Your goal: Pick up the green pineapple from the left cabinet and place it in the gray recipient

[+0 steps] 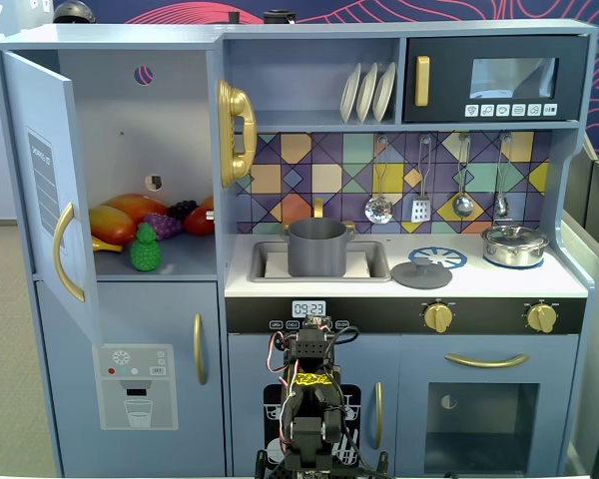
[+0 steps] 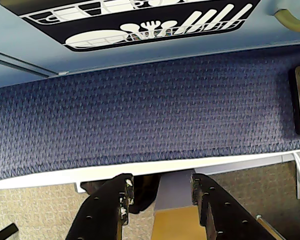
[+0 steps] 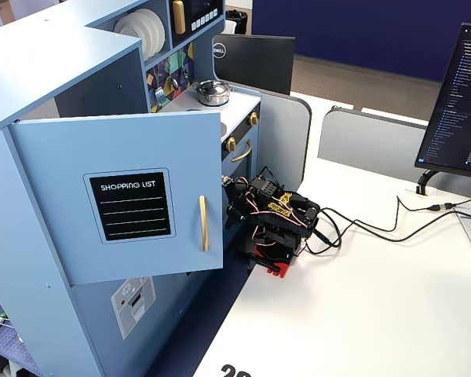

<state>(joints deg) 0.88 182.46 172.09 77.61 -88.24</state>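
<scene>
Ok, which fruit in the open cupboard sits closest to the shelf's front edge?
The green pineapple. In a fixed view it stands at the front of the left cabinet shelf, while the purple grapes, mango and red fruit lie behind it.

1. White table in a fixed view carries the folded robot arm, clamped at the table's left edge.
2. Black cables trail across the tabletop from the arm toward the right.
3. Monitor stand sits on the table at the right edge, with a dark screen above it.
4. Blue woven strip crosses the wrist view; the toy kitchen stands just beside the table's left edge.
</scene>
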